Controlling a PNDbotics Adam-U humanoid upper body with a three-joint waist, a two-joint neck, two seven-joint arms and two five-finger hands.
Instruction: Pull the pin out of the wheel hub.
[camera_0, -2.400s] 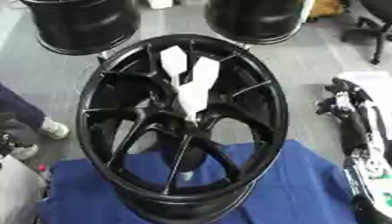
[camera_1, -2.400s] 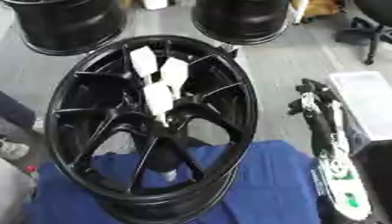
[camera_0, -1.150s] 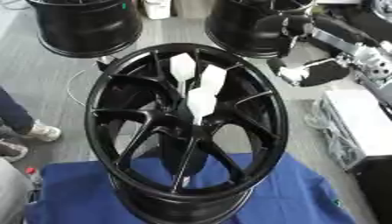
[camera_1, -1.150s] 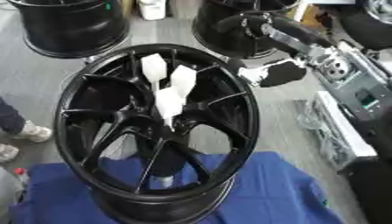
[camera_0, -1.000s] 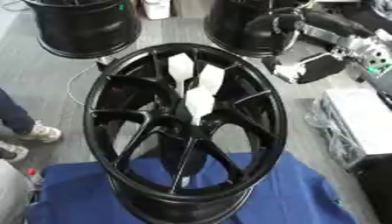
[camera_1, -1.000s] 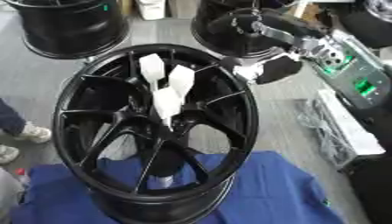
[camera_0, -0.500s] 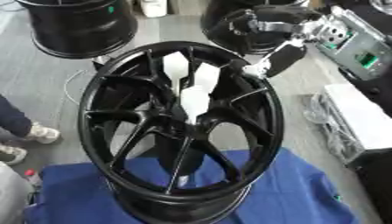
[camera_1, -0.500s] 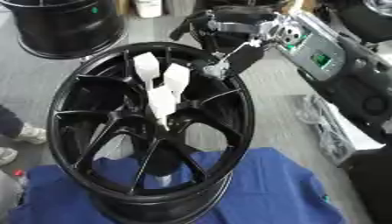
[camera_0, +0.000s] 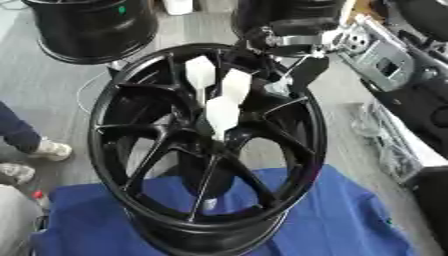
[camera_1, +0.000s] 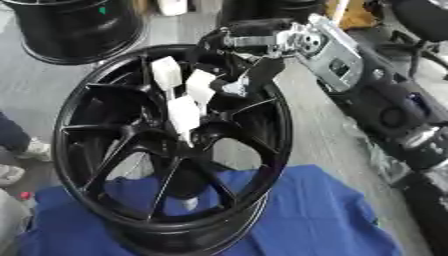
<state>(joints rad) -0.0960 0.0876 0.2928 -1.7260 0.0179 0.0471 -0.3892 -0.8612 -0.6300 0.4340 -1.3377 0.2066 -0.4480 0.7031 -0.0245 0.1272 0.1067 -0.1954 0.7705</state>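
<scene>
One robot hand (camera_0: 293, 55), fingers curled but empty, hovers beside the white pin (camera_0: 219, 100).

Both eye views look steeply down from the robot's head, close over the black wheel hub (camera_0: 206, 145) standing on a blue cloth (camera_0: 350, 220), sharing nearly the whole scene, the right eye view shifted slightly so the hub sits further left.

Glossy black metal wheel hub (camera_0: 206, 150), matt white plastic pins (camera_0: 219, 97), soft blue cloth (camera_0: 350, 220)
</scene>
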